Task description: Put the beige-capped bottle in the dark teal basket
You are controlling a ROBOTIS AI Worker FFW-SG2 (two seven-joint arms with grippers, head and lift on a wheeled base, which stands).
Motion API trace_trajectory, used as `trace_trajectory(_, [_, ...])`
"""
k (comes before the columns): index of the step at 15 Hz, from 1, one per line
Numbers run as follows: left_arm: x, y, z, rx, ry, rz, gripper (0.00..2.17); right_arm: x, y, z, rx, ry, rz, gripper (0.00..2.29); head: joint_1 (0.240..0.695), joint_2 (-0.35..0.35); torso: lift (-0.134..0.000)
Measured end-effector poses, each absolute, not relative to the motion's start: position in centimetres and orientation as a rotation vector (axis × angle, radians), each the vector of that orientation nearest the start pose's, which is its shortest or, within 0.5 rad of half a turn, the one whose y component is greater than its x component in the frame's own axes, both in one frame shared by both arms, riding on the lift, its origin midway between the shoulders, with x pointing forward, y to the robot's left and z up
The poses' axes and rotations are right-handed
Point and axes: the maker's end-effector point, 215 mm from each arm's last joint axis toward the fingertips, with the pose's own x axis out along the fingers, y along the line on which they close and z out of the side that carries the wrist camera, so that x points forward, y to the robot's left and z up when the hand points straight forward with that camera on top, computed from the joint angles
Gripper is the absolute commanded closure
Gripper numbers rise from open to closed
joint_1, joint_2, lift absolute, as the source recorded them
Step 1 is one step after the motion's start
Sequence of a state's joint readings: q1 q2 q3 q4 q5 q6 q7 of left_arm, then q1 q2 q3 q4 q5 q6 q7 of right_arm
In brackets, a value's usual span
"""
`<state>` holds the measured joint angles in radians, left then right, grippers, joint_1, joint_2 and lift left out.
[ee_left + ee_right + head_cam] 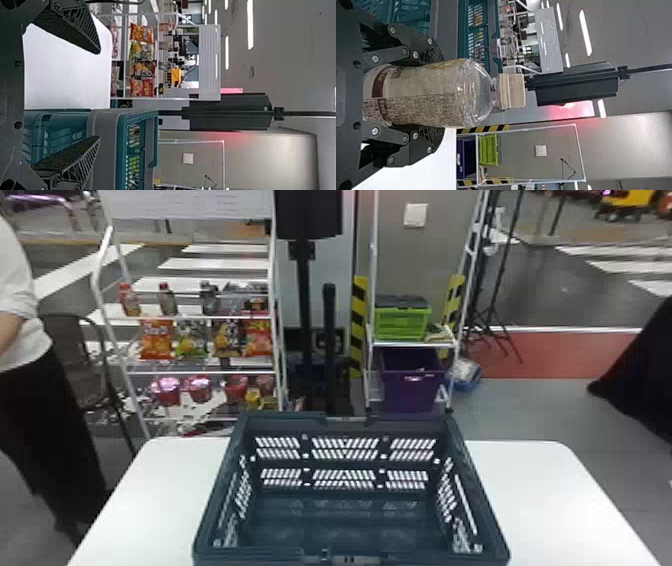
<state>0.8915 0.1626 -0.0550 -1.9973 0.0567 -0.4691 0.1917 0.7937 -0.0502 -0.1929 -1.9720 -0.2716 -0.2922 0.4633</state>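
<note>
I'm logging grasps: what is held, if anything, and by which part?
The right gripper holds the beige-capped clear plastic bottle by its labelled body.

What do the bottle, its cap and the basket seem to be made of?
The bottle looks like clear, glossy plastic, given its see-through shoulder with highlights; glass is possible. Its cap seems matte plastic, by its ribs. The basket appears to be rigid, matte plastic, with moulded lattice walls.

The head view's bottom edge crops the dark teal basket (220, 485) and the white table (540, 500). The beige-capped bottle (443, 95) partly hides the fingers of the right gripper (438, 94); fine print on its label (415, 107) is illegible.
</note>
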Motion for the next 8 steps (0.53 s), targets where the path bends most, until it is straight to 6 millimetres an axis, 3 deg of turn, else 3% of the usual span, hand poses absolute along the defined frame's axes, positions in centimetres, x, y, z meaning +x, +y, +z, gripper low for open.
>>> trace_trajectory(5, [30.5,25.0,-37.5,0.011,0.012,0.059,0.12,33.1,-25.4,-36.9,0.097,0.029,0.269,2.17,0.499,0.000,0.000])
trace_trajectory(8, [30.5,24.9,-37.5,0.009,0.011,0.061,0.12,34.8,-24.6,-34.9,0.101,0.014,0.284,2.17,0.499,0.000,0.000])
